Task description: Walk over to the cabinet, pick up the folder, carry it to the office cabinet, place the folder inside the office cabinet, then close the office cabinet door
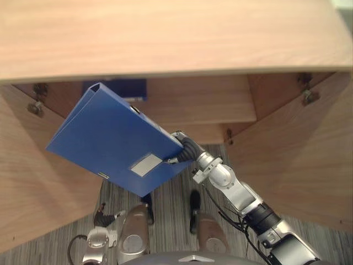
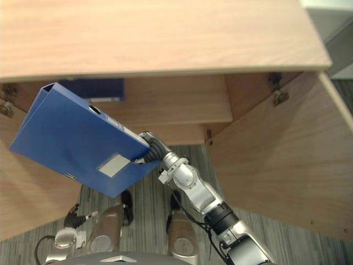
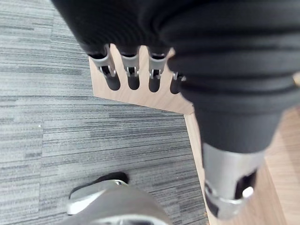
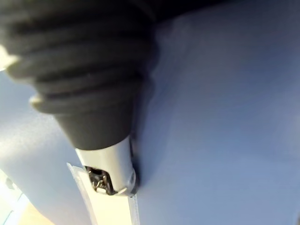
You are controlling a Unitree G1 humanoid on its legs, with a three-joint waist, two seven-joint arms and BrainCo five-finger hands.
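Folder (image 1: 110, 138), blue box-file type, is up in the air, tilted, in front of the open wooden office cabinet (image 1: 165, 38), its top corner near the underside of the cabinet top, not yet inside. Right hand (image 1: 185, 148) grips folder at its lower right edge, fingers curled round the edge; right wrist view shows thumb (image 4: 110, 168) pressed flat on the blue cover at the edge of the white label (image 1: 146, 164). Both cabinet doors are swung open: left door (image 1: 33, 182) at folder's left, right door (image 1: 298, 160) well apart on the other side. Inner shelf (image 1: 204, 105) is visible behind folder, with a second dark blue file (image 1: 118, 88) on it at the back left, partly hidden by folder's top corner. Left hand (image 3: 211, 70) hangs low beside the left door's bottom corner, above grey striped carpet (image 3: 47, 117); its fingers (image 3: 112, 79) are loose, relaxed, holding nothing, not touching the door as far as can be told.
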